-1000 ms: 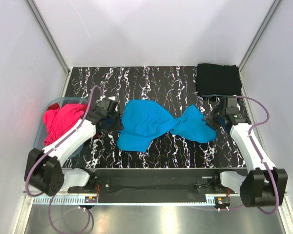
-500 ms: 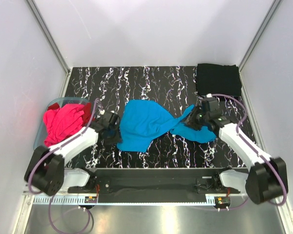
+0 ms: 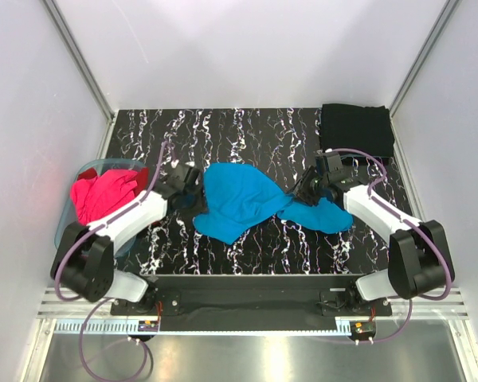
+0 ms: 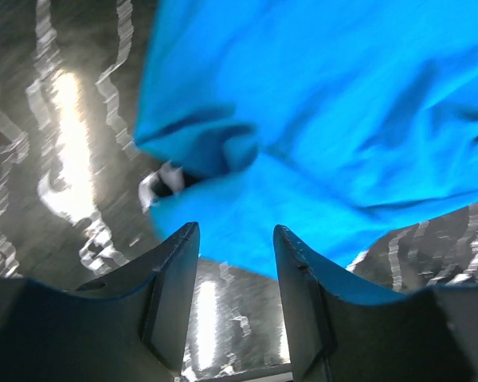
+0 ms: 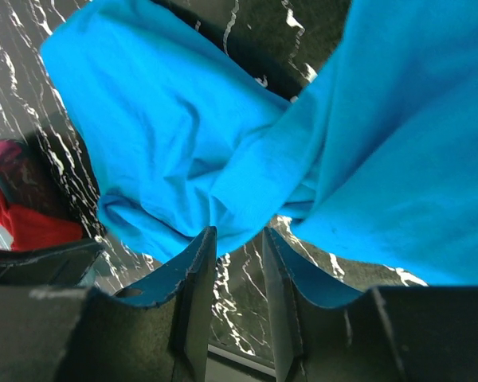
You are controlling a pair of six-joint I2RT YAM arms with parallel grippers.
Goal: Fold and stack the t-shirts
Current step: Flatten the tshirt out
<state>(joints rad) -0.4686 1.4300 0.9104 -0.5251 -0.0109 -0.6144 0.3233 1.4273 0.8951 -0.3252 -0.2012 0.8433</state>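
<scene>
A bright turquoise-blue t-shirt (image 3: 247,203) lies crumpled and twisted at its middle on the black marbled table (image 3: 223,131). My left gripper (image 3: 193,191) is at the shirt's left edge; in the left wrist view (image 4: 235,239) its jaws stand apart and empty, with the shirt (image 4: 327,119) just ahead. My right gripper (image 3: 307,189) is over the twisted part; its jaws (image 5: 239,239) stand apart with only table between them and the shirt (image 5: 167,143) just beyond. A folded black t-shirt (image 3: 356,130) lies at the back right. Magenta-pink and red t-shirts (image 3: 103,195) lie heaped at the left.
The pink and red shirts sit in a translucent pale-blue tub (image 3: 66,227) at the table's left edge. White walls close in the table at the back and both sides. A black rail (image 3: 247,290) runs along the near edge.
My right gripper has moved left from the shirt's right end to its twisted middle. My left gripper dipped toward the near side, then came back to the shirt's left edge. The shirt's near left corner has bunched.
</scene>
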